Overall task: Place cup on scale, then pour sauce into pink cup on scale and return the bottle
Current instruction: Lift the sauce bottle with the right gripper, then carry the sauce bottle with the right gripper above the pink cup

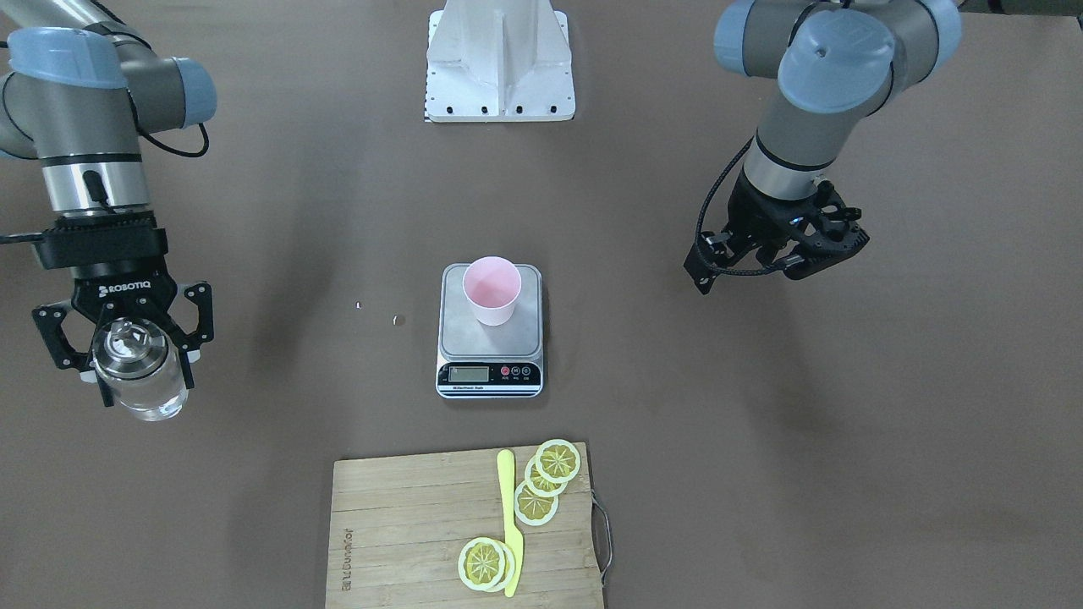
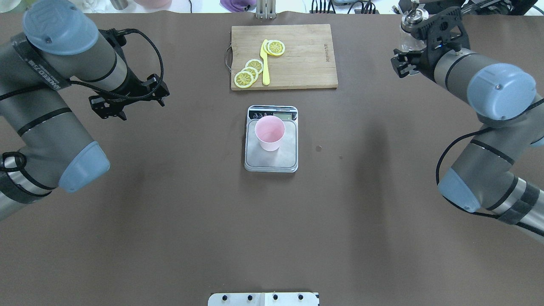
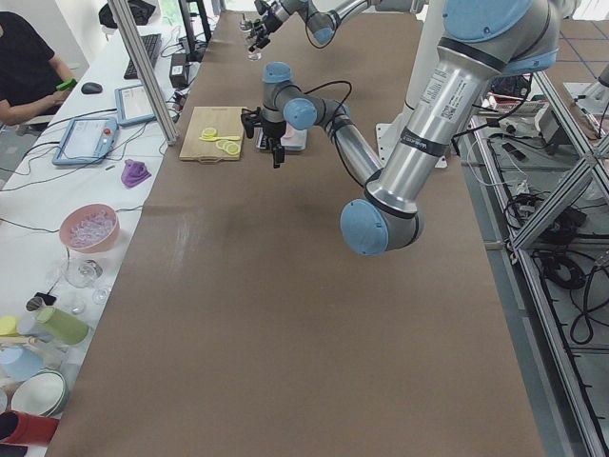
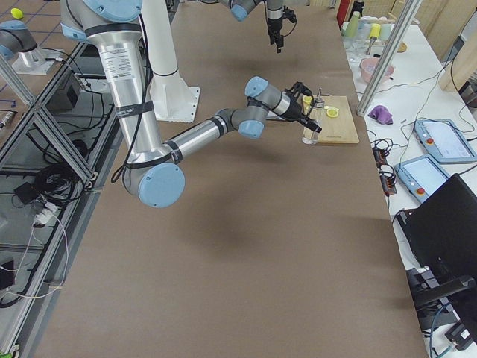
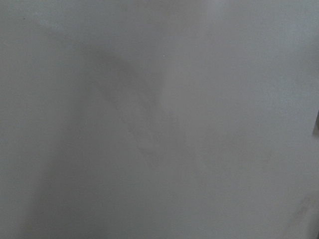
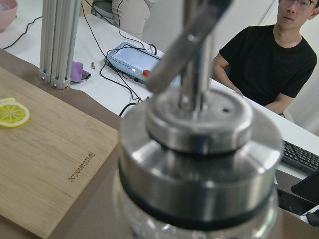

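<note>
The pale pink cup (image 1: 492, 288) stands upright on the rear part of the scale (image 1: 461, 337) at the table's middle; both also show in the overhead view, cup (image 2: 269, 131) and scale (image 2: 272, 160). My right gripper (image 1: 140, 370) is shut on the clear glass bottle (image 1: 135, 355) with its metal cap and spout, far to the scale's side near the table end. Clear sauce (image 1: 156, 396) shows in the bottle's lower part. The cap fills the right wrist view (image 6: 199, 149). My left gripper (image 1: 783, 262) hangs open and empty, well off to the scale's other side.
A wooden cutting board (image 1: 406, 524) with lemon slices (image 1: 558, 461) and a yellow knife (image 1: 510, 524) lies beyond the scale on the operators' side. The white robot base (image 1: 499, 59) stands at the opposite edge. A seated person (image 6: 269, 64) is past the table end.
</note>
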Controlling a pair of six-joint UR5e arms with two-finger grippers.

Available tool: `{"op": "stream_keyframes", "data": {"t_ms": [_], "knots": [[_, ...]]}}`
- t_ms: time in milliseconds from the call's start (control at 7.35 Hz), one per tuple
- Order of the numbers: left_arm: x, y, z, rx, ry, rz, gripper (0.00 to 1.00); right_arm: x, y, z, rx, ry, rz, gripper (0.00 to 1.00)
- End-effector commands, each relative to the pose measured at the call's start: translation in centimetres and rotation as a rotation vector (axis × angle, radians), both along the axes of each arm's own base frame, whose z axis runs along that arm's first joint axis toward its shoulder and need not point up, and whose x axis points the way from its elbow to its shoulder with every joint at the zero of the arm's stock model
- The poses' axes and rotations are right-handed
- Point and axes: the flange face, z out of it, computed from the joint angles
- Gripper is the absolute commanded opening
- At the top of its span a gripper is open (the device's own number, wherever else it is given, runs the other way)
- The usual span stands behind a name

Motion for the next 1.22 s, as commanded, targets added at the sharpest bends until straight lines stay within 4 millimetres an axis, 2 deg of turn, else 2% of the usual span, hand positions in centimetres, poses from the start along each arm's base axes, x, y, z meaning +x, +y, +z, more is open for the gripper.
{"op": "stream_keyframes", "data": {"t_ms": [0, 136, 272, 544, 680, 816, 1088], "knots": [[-1.9, -0.8, 1.8, 0.007, -0.020, -0.002, 0.98, -4.1, 4.5, -3.0, 0.041, 0.161, 0.012, 0.00], [-3.1, -1.3, 3.0, 0.020, -0.038, 0.008, 0.98, -5.2, 5.8, -3.3, 0.056, 0.203, 0.031, 0.00], [-4.4, -1.9, 3.7, 0.024, -0.049, 0.003, 0.98, -7.6, 7.8, -3.4, 0.093, 0.259, 0.063, 0.00], [-5.0, -2.3, 4.1, 0.031, -0.063, 0.009, 0.98, -10.2, 11.0, -2.7, 0.152, 0.336, 0.111, 0.00], [-5.2, -2.8, 5.0, 0.018, -0.075, 0.007, 0.98, -12.3, 13.4, -3.1, 0.190, 0.357, 0.119, 0.00], [-5.4, -2.7, 6.3, 0.010, -0.084, 0.010, 0.98, -13.2, 14.0, -3.1, 0.192, 0.403, 0.113, 0.00], [-5.5, -2.6, 6.6, 0.016, -0.089, 0.021, 0.98, -14.2, 14.9, -2.8, 0.205, 0.477, 0.121, 0.00]]}}
